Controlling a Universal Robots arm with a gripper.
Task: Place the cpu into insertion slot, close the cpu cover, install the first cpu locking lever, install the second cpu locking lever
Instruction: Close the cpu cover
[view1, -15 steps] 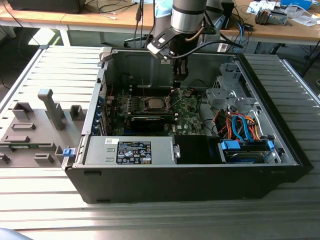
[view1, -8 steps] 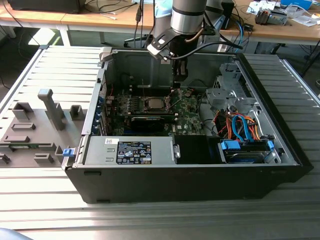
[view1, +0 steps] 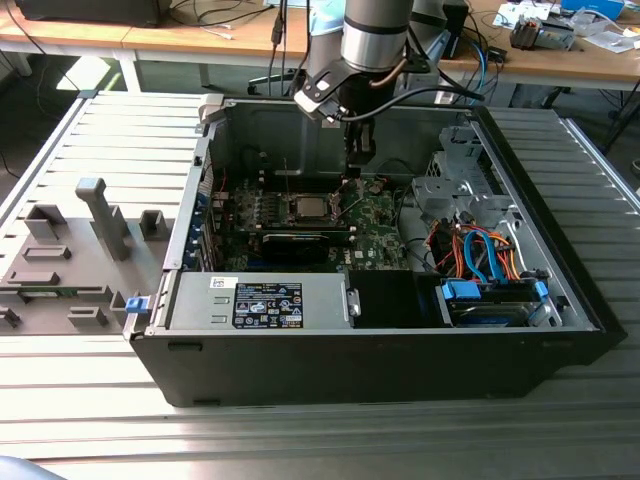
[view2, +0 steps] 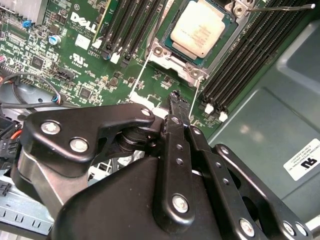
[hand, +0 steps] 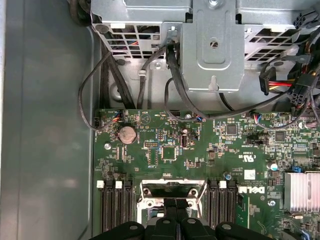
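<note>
Scene: an open case (view1: 380, 350) lies on a slatted table (view1: 90, 400), with a green board (view1: 385, 240) inside.
Arm: in the exterior view it comes down into the case from above.
Gripper (view1: 358, 162): low over the board, near the slot and on the exterior view's right of it.
Fingers (view2: 172, 150): black, pressed together at the tip in both wrist views. Whether anything thin sits between them, I cannot tell.
Cpu (view2: 200, 27): lies flat in the slot (view2: 192, 60) with its silver top showing, apart from the gripper.
Cover (view2: 175, 63): a silvery frame standing open, tilted up from the slot's edge toward the gripper.
Lever (view2: 280, 7): a thin metal rod running out from one corner of the slot.
Cover edges: the open cover's two thin sides run from the slot's nearer corners toward the fingertips; one passes just beside the tip.
</note>
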